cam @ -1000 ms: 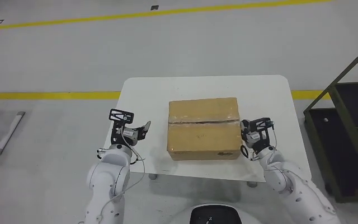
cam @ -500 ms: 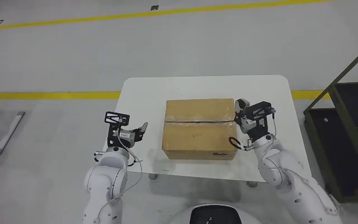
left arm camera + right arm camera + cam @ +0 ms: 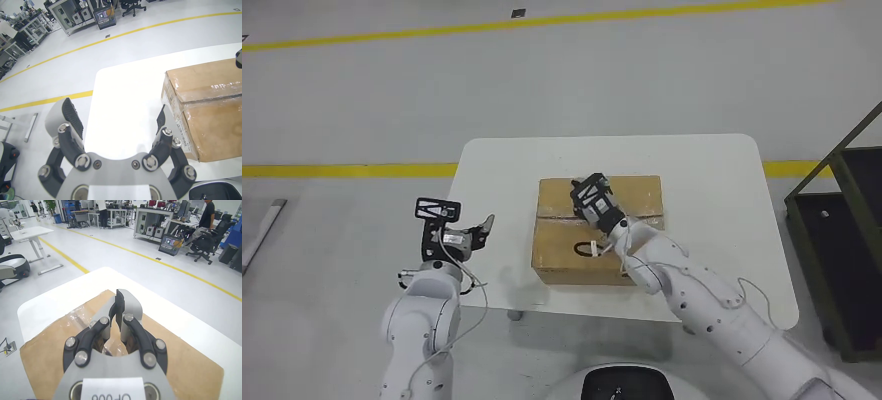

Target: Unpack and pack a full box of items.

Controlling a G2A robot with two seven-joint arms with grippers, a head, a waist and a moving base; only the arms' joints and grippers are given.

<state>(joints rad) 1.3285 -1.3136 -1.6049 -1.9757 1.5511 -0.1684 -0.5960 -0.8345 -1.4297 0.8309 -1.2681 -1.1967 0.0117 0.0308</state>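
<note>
So right gripper (image 3: 117,306) is pinched shut on nothing, taped cardboard box (image 3: 189,366) just under it; left gripper (image 3: 115,111) wide open, empty.

**Around my work table: a pale floor and a busy workshop**

A white table (image 3: 712,160) with rounded corners stands in front of me on a pale grey floor (image 3: 362,90). Two yellow lines cross that floor. One (image 3: 342,170) passes beneath the table and shows on both sides; the other (image 3: 542,20) lies farther off. A small dark plate (image 3: 518,13) sits in the floor just beyond the farther line. To my right, apart from the table, stands a dark cart (image 3: 842,250) with an olive frame. The room beyond holds a metal-framed cabinet (image 3: 73,15), a computer case (image 3: 105,18) with lit panels, black office chairs (image 3: 204,245), a white desk (image 3: 30,233) and a blue bin (image 3: 56,218). A socket plate (image 3: 9,348) with a cable plugged in lies in the floor near the table.
</note>
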